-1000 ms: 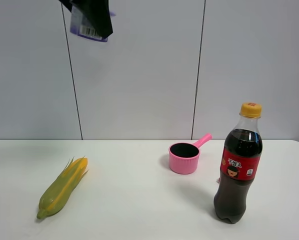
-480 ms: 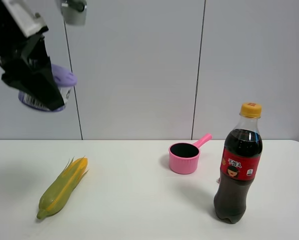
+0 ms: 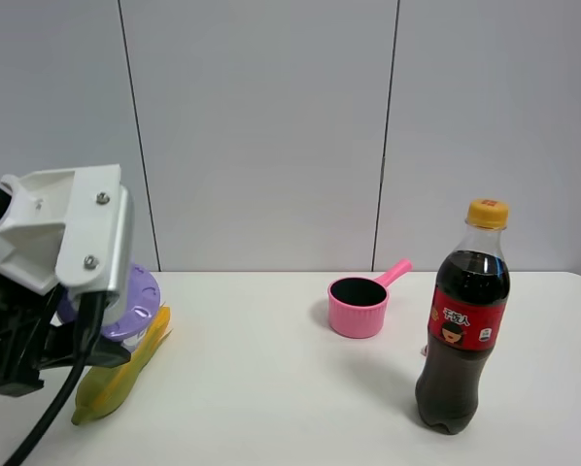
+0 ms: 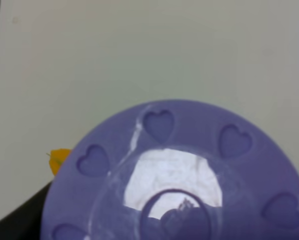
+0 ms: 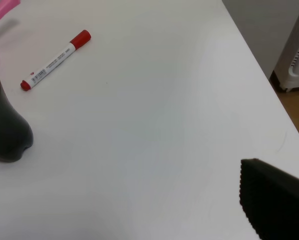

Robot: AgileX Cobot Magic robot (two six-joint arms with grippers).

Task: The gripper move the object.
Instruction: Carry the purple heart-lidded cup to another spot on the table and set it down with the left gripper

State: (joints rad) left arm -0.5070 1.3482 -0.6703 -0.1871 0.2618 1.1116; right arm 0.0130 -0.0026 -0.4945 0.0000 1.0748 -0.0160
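Observation:
The object, a small tub with a lilac-purple dimpled lid (image 3: 138, 288), is held in my left gripper (image 3: 77, 335) at the far left, low over the table. It sits right over the top end of a corn cob (image 3: 119, 381). The gripper's white block and black cable hide most of the tub. In the left wrist view the heart-dimpled lid (image 4: 174, 185) fills the lower half of the picture, tight between the jaws. My right gripper (image 5: 119, 220) is not in the exterior view; one black finger (image 5: 274, 200) shows over bare table, with nothing in the jaws.
A pink handled cup (image 3: 358, 307) stands mid-table. A cola bottle (image 3: 462, 330) stands at the front right; its base (image 5: 7, 135) shows in the right wrist view. A red marker (image 5: 55, 60) lies beside the bottle. The table's right edge (image 5: 249, 50) is close.
My left gripper has come down with the tub from the top left of the view to just above the corn cob. The cup, bottle and corn have not moved.

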